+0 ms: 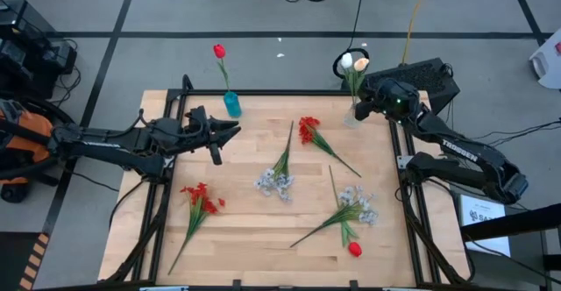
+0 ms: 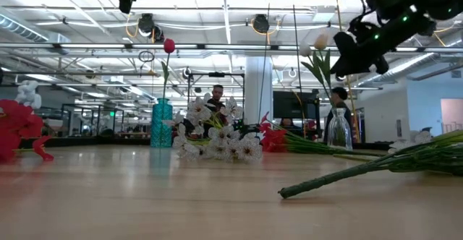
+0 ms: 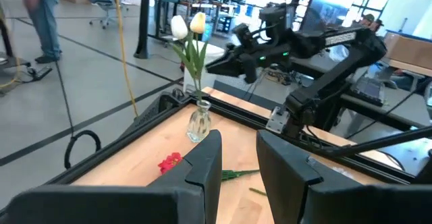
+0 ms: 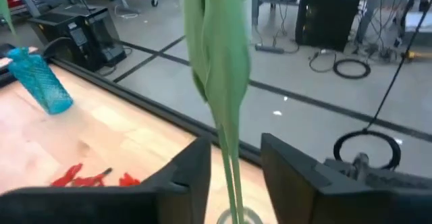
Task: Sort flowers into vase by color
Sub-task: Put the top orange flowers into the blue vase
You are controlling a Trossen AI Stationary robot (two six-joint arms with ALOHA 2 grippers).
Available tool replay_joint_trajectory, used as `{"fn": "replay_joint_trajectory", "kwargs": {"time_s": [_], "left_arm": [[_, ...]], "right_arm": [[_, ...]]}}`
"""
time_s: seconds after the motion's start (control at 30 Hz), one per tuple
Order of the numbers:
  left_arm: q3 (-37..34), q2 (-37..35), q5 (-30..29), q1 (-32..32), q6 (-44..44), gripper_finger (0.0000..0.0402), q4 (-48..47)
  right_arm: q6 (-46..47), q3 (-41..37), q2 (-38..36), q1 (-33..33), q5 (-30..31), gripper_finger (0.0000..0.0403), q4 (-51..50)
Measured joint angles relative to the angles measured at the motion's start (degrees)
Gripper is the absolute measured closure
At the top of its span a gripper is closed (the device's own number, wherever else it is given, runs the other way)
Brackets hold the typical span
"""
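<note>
A clear glass vase (image 1: 352, 116) at the table's far right corner holds two cream-white tulips (image 1: 354, 62) upright. My right gripper (image 4: 233, 146) is open above that vase, a finger on either side of the green stems and leaf (image 4: 219, 55). A teal vase (image 1: 231, 104) at the far edge holds one red tulip (image 1: 219, 52). My left gripper (image 1: 230, 133) is open, raised over the table's left half and pointing right. Lying on the table are two red clustered blooms (image 1: 308, 131) (image 1: 200, 196), two pale sprays (image 1: 276, 181) (image 1: 358, 205) and a red tulip bud (image 1: 354, 249).
The flowers lie spread over the middle and near part of the wooden table (image 1: 254, 238). A black frame rail (image 1: 289, 92) runs along the far edge. Beyond the table are cables on the floor, and people (image 2: 218, 99) stand in the room.
</note>
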Motion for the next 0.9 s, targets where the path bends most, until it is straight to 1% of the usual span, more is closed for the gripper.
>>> {"fn": "replay_joint_trajectory", "kwargs": {"time_s": [0.1, 0.2, 0.37, 0.43, 0.57, 0.7, 0.83, 0.9], "left_arm": [[0.0, 0.0, -0.2, 0.0, 0.0, 0.0302, 0.0], [0.0, 0.3, -0.2, 0.0, 0.1, 0.0302, 0.0], [0.0, 3.0, -0.2, 0.0, 0.5, 0.0302, 0.0], [0.0, 4.8, -0.2, 0.0, 0.5, 0.0302, 0.0], [0.4, 9.9, -0.2, -0.8, 0.5, 0.0302, 0.6], [3.4, 16.8, 1.9, -2.0, 3.5, 0.0302, 0.7], [7.9, 24.7, 4.4, -2.5, 7.6, 0.0302, 0.8], [10.6, 28.7, 7.9, -2.4, 10.5, 0.0302, 0.8]], "right_arm": [[3.5, 3.3, -2.7, 0.0, 0.1, 0.026, -8.5], [7.4, 7.3, -5.2, 0.0, 0.2, 0.0257, -18.3], [14.8, 13.0, -8.0, 0.8, 0.0, 0.0282, -33.4], [16.6, 14.6, -8.7, 1.7, -2.2, 0.0301, -38.0], [19.5, 15.0, -9.6, 4.7, -8.0, 0.0348, -42.8], [21.6, 15.0, -9.9, 8.1, -8.7, 0.0394, -47.3], [24.4, 15.0, -10.6, 11.5, -8.7, 0.0396, -49.9], [25.3, 15.0, -11.2, 13.2, -8.8, 0.0399, -51.1]]}}
